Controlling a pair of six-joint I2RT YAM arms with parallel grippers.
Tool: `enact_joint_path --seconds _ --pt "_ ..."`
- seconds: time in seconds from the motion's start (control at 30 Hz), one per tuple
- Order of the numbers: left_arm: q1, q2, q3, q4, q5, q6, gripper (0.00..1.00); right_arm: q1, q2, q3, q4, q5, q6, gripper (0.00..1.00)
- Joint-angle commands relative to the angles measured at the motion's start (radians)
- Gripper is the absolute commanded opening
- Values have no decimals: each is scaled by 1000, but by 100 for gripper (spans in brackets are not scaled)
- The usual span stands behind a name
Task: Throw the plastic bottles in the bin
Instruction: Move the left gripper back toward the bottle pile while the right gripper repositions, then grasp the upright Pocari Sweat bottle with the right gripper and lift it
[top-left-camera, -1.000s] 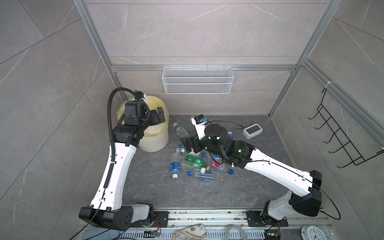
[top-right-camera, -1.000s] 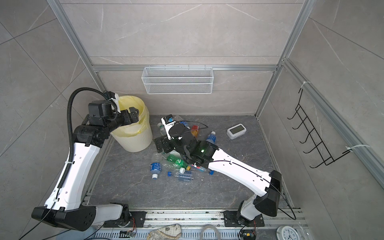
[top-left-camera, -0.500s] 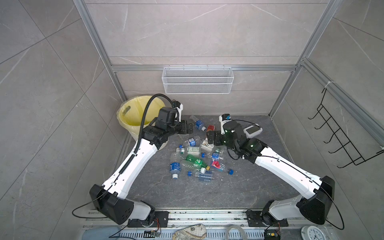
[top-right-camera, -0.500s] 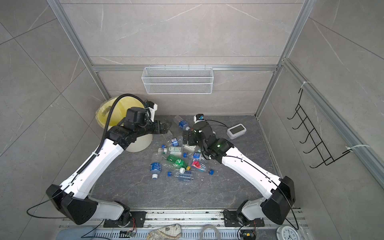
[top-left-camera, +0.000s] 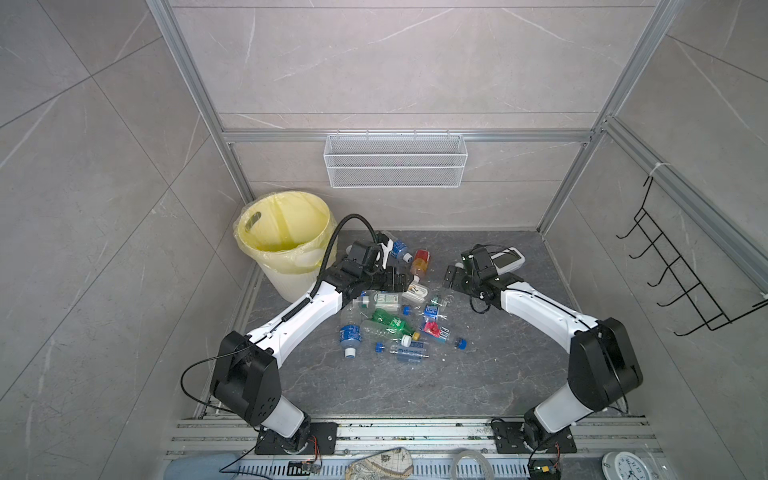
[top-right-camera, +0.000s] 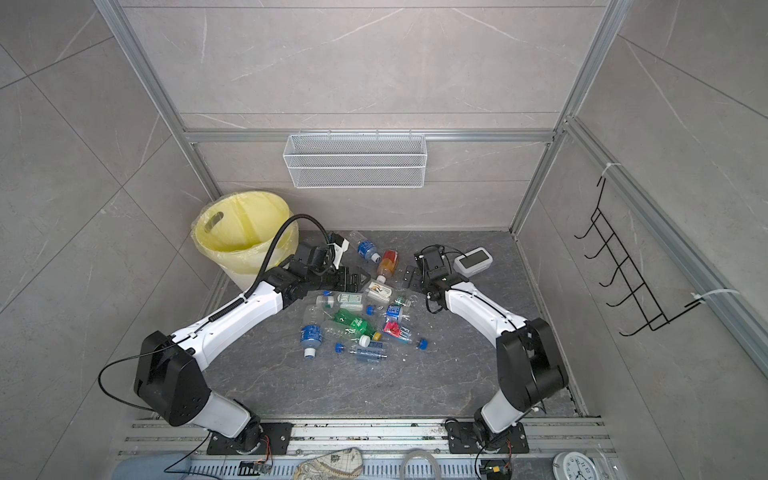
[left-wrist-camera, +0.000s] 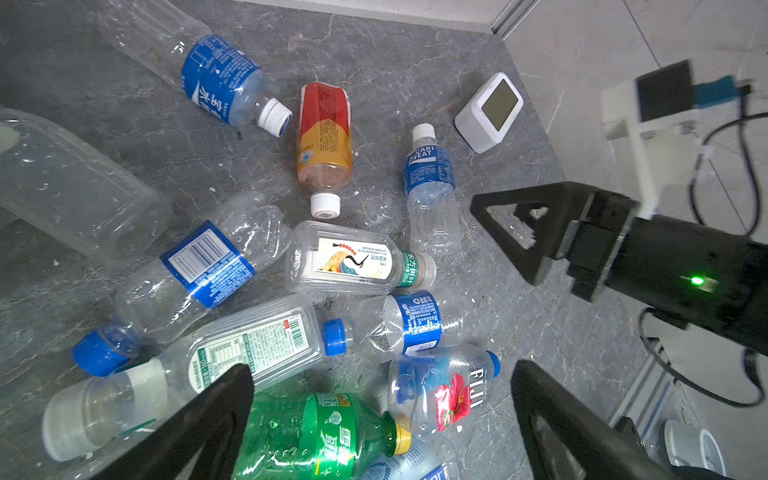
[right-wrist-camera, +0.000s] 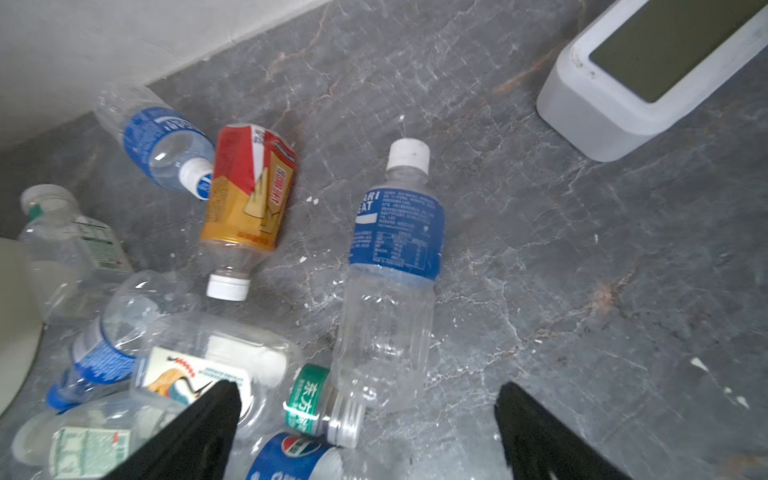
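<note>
Several plastic bottles (top-left-camera: 390, 324) lie in a heap on the dark grey floor, mostly clear with blue labels. Among them are a green bottle (left-wrist-camera: 316, 432) and an orange-red bottle (top-left-camera: 419, 262). The cream bin (top-left-camera: 286, 237) with its yellow bag stands at the back left; no bottle shows inside it. My left gripper (top-left-camera: 399, 283) hovers open over the heap's far side, with the green bottle and a Fiji bottle (left-wrist-camera: 440, 390) below its jaws (left-wrist-camera: 380, 374). My right gripper (top-left-camera: 453, 279) is open just right of the heap, above a blue-labelled bottle (right-wrist-camera: 395, 266), holding nothing (right-wrist-camera: 368, 390).
A white digital clock (top-left-camera: 505, 259) lies on the floor right behind the right gripper. A white wire basket (top-left-camera: 395, 160) hangs on the back wall. A black hook rack (top-left-camera: 681, 274) hangs on the right wall. The bin stands close to the left arm's elbow side.
My left arm swung from above the bin down and right to the heap. My right gripper drew back from the heap's left side toward the clock. Both stayed open.
</note>
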Motion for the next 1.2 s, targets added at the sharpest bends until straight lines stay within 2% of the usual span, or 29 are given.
enact_joint_path --seconds 0.0,0.2,0.3,0.5,0.93,1.17 --pt "-25 16 22 53 44 -18 100 -11 49 -4 44 -26 23 99" --pt "-36 45 27 51 54 -29 100 -20 98 -20 93 -49 16 99" --pt "-36 63 33 46 59 -29 100 -21 119 -20 124 -82 3 95" --pt "-37 81 33 45 57 -22 100 -22 157 -15 134 -92 0 90" --pt "-35 85 55 14 51 3 100 -23 209 -7 117 -80 9 87" --pt "-36 75 55 9 46 9 100 -23 230 -1 121 -95 8 75"
